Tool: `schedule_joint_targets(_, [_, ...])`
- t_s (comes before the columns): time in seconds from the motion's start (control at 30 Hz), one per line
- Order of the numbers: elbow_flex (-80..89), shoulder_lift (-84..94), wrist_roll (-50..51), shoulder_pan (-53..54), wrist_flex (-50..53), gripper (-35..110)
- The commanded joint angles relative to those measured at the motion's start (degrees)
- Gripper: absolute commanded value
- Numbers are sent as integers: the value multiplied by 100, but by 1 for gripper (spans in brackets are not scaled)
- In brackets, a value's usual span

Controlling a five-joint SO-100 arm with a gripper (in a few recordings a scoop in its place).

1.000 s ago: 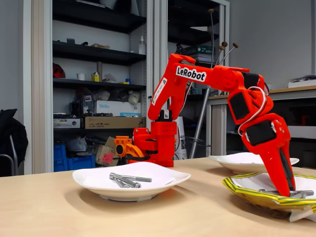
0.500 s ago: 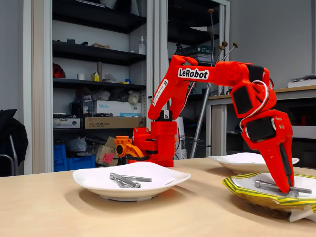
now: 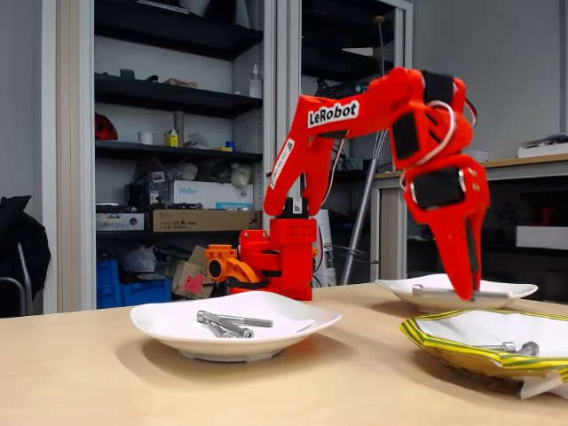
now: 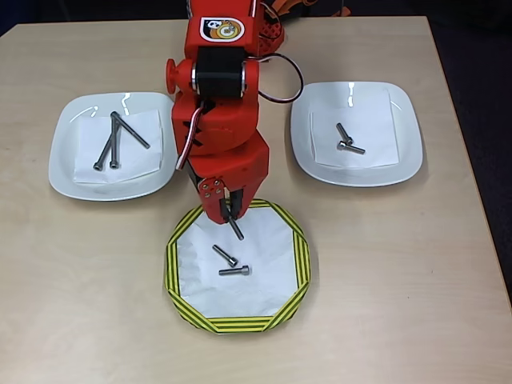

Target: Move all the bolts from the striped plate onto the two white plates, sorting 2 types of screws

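Observation:
The striped plate (image 4: 180,264) (image 3: 426,342) lies at the front with two short bolts (image 4: 230,262) (image 3: 513,348) on its white centre. My gripper (image 4: 230,214) (image 3: 463,291) hangs over the plate's back rim, lifted clear of it and shut on a long bolt (image 4: 238,231) that sticks out below the fingers. In the overhead view, the left white plate (image 4: 64,156) (image 3: 160,324) holds three long bolts (image 4: 112,140) (image 3: 226,324). The right white plate (image 4: 400,152) (image 3: 506,291) carries two short bolts (image 4: 346,140).
The red arm's base (image 3: 280,257) stands at the table's back edge between the white plates. Bare wooden table (image 4: 400,280) surrounds the plates. Shelves and a bench fill the room behind the table.
The gripper was down in the striped plate on a long bolt. It has risen and swung left, taking that bolt up out of the plate.

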Motion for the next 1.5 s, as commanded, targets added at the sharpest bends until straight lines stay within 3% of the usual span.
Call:
schedule_joint_targets(0.0, [-202,589,-193,272,396,0])
schedule_joint_targets(0.27, [325,1239,-1134,1239,1002,0])
schedule_joint_targets(0.77, [1556,1582,-3182,3533,1230,0])
schedule_joint_targets(0.97, [1723,1485,-3182,3612,1169,9])
schedule_joint_targets(1.23, [1898,1626,-2479,2988,958,8])
schedule_joint_targets(1.47, [2610,2215,-1371,2039,-562,0])
